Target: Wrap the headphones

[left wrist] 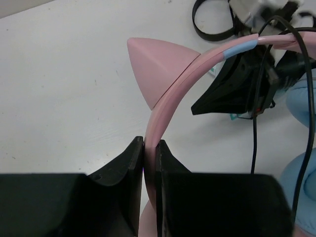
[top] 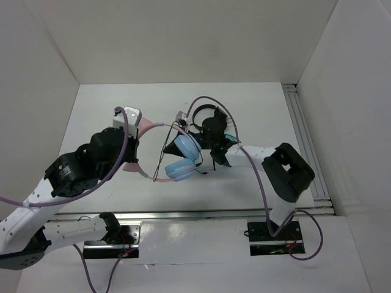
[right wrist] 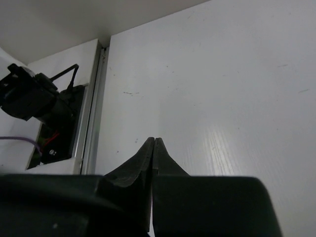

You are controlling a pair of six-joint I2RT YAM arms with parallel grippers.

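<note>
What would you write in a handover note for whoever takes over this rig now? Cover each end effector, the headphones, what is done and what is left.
Left end effector: shut on the pink headband of the headphones.
Right end effector: shut, nothing between its fingers, beside the ear cups.
Cable: crosses the headband near the cups, much of it already wound round the headband.
Done: headband gripped, cable partly wound. Left: wind the rest of the cable round the headphones.
</note>
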